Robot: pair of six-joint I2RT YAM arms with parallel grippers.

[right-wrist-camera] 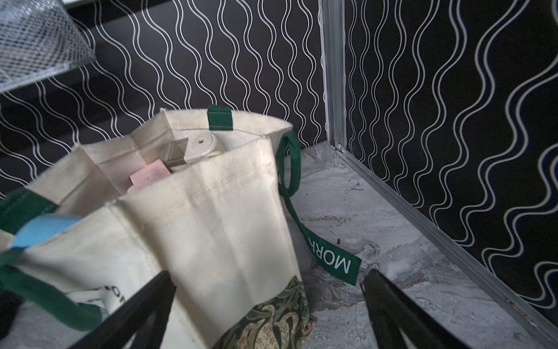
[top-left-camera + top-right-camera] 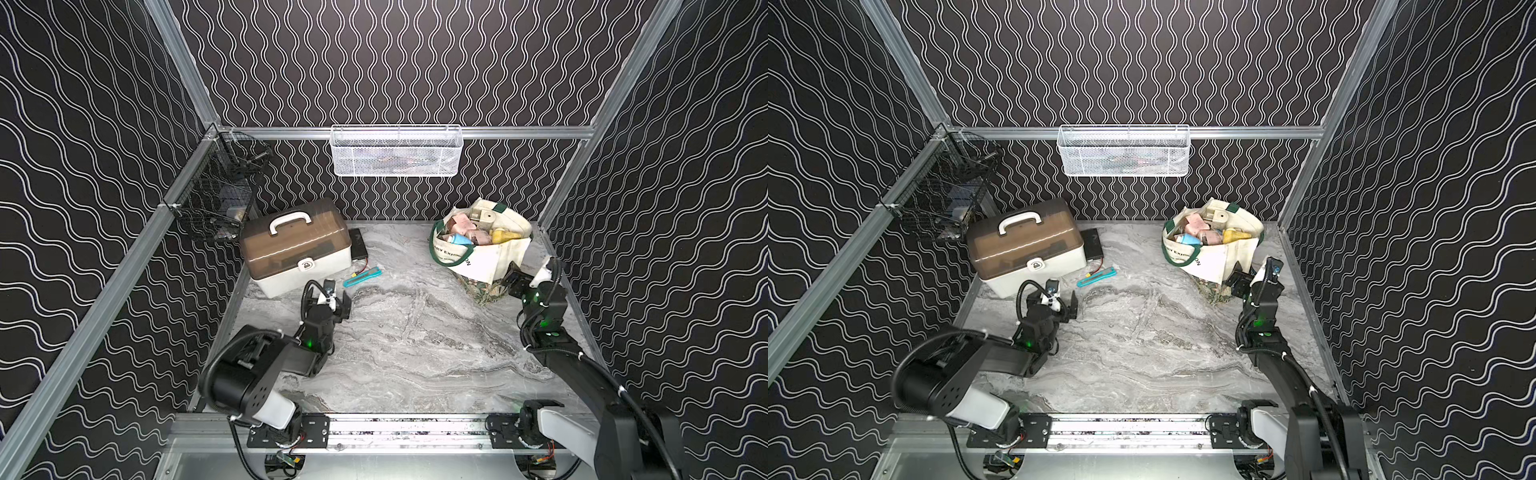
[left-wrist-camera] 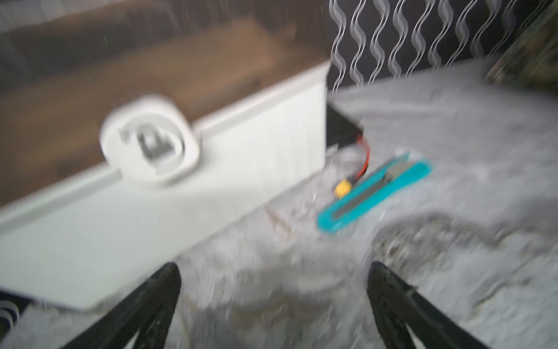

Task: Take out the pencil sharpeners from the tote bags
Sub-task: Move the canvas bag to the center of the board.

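Right gripper point(image 1: 268, 273) agape near tote bag point(image 1: 211, 229) — pencil sharpeners point(image 1: 150, 174) inside.

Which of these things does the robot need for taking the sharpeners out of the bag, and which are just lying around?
For the job:
tote bag
pencil sharpeners piled inside it
open right gripper near the bag

Just lying about:
white box with brown lid
teal strip tool
black pack with wires
white mesh basket
black wire basket

"MORR" on green strap point(image 1: 332, 263) of tote bag point(image 1: 211, 226)
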